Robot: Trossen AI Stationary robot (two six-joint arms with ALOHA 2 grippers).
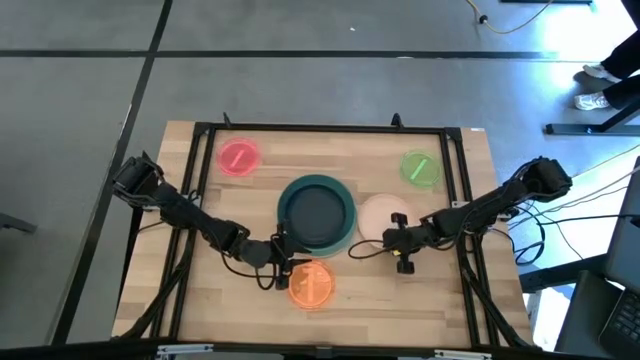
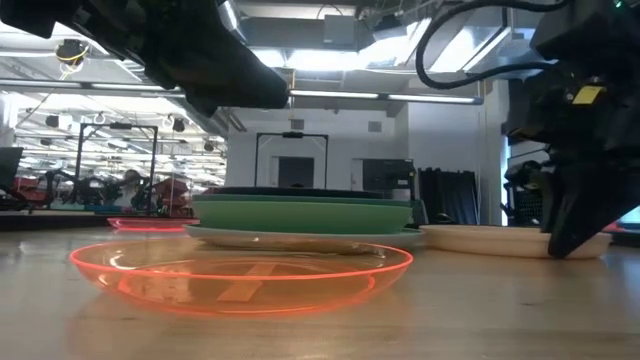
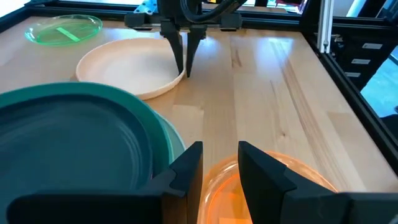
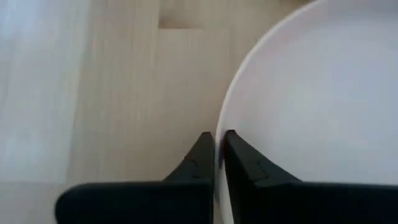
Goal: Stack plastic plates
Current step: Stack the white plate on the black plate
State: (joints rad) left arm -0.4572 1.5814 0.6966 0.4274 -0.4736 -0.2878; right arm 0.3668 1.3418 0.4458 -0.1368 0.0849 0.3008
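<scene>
A clear orange plate [image 1: 311, 284] lies near the table's near edge. My left gripper [image 1: 284, 262] [image 3: 221, 152] is open above its left rim, and the low view shows no finger down at the orange plate [image 2: 240, 272]. A stack of large plates [image 1: 316, 213], dark navy and teal above a light green one [image 2: 300, 213], sits mid-table. A peach plate [image 1: 383, 214] rests flat to the right of the stack. My right gripper [image 1: 403, 243] [image 4: 217, 140] is shut on its rim. A clear pink plate [image 1: 239, 158] and a clear green plate [image 1: 420, 168] lie toward the far edge. My right gripper pinches the peach plate's rim [image 4: 222, 118] on the plate's near-right side, one finger inside the plate and one outside. The fingers [image 3: 180, 59] come from above, pointing down. The plate [image 2: 500, 238] still lies flat on the table.
A black frame [image 1: 320, 128] runs around the wooden tabletop. Bare wood lies to the right of the orange plate and along the near edge. The stack stands close between the two grippers. A person's shoes [image 1: 598, 85] show on the floor beyond the far right corner.
</scene>
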